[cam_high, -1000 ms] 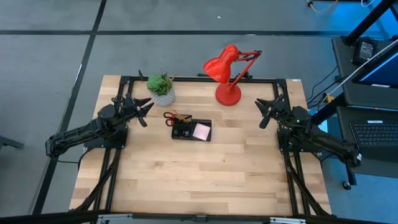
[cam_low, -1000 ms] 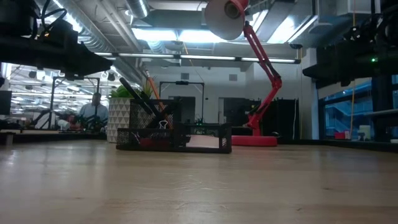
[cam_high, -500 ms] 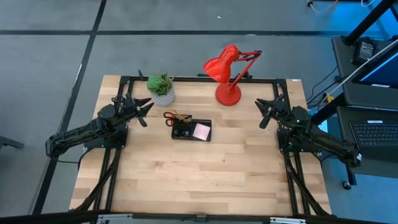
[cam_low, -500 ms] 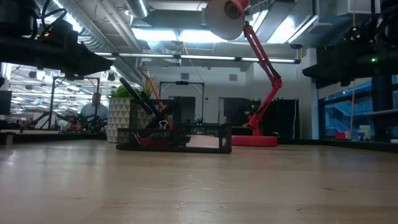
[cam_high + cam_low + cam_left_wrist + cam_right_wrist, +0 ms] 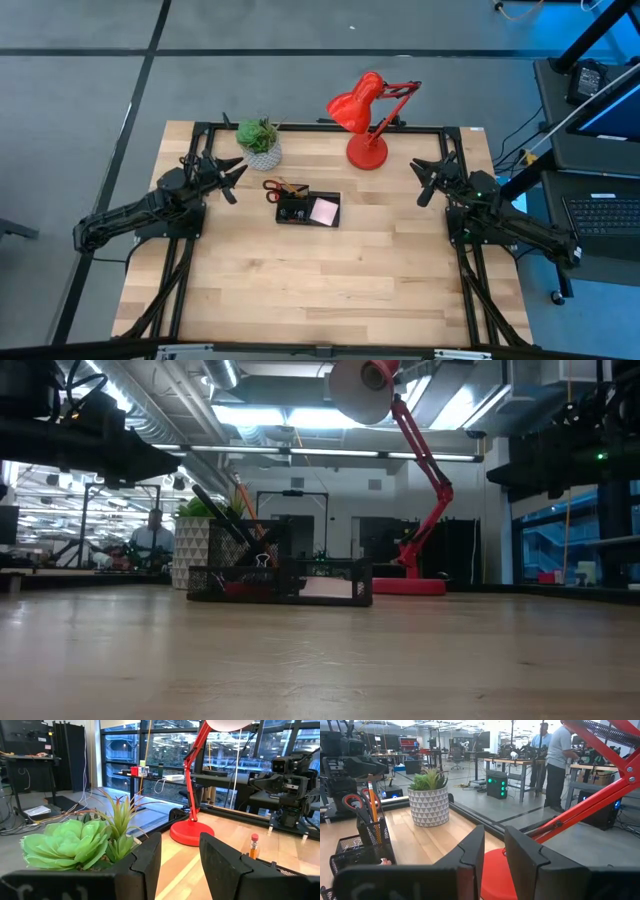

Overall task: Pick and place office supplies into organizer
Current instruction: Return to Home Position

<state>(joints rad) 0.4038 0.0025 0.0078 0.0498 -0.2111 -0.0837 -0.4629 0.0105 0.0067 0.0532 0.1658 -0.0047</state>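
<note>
Organizer [image 5: 308, 209] on bench [image 5: 320, 290], rear half, slightly left of centre. Scissors [image 5: 274, 187] stand in its left section; sticky-note pad [image 5: 324, 210] lies in the right. Potted plant [image 5: 259, 142] behind-left, desk lamp [image 5: 366, 120] behind-right. Left gripper [image 5: 236, 182] left of organizer, right gripper [image 5: 417, 183] well right.

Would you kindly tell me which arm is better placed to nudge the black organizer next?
Left, probably. The left gripper hangs open nearer the black organizer, on the side where its red-handled scissors stick out. The right gripper, also open, is farther off.
</note>
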